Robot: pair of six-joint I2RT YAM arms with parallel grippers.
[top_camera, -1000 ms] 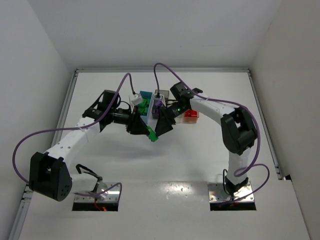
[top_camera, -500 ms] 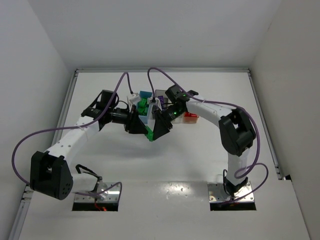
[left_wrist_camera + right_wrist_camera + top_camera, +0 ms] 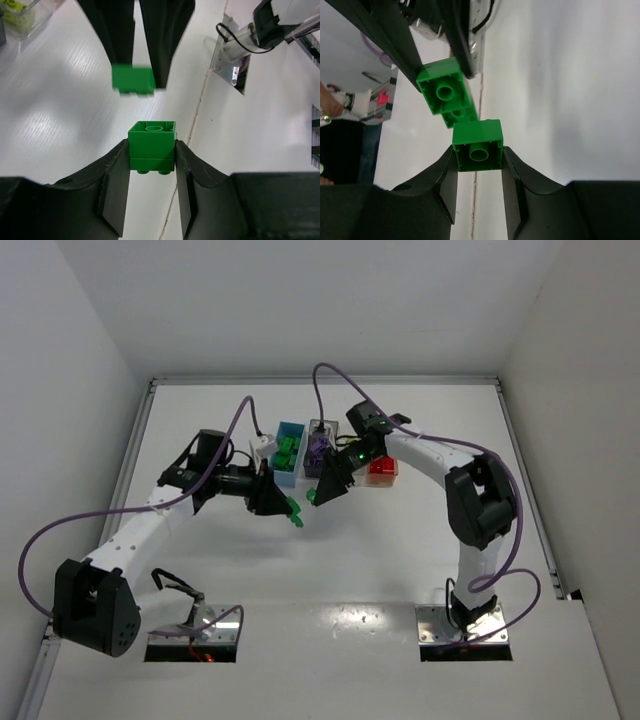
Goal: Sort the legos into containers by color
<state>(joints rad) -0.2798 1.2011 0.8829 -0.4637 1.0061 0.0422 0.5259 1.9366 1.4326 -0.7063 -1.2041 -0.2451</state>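
- Reach: my left arm and right arm stretch forward over the table and bend inward, wrists angled toward each other.
- My left claw is clamped on a green brick, raised off the table.
- My right claw pinches a second green brick facing the first, with a gap between them.
- Both bricks hang just in front of the bins.

Green lego aloft, second green lego just beside, containers behind
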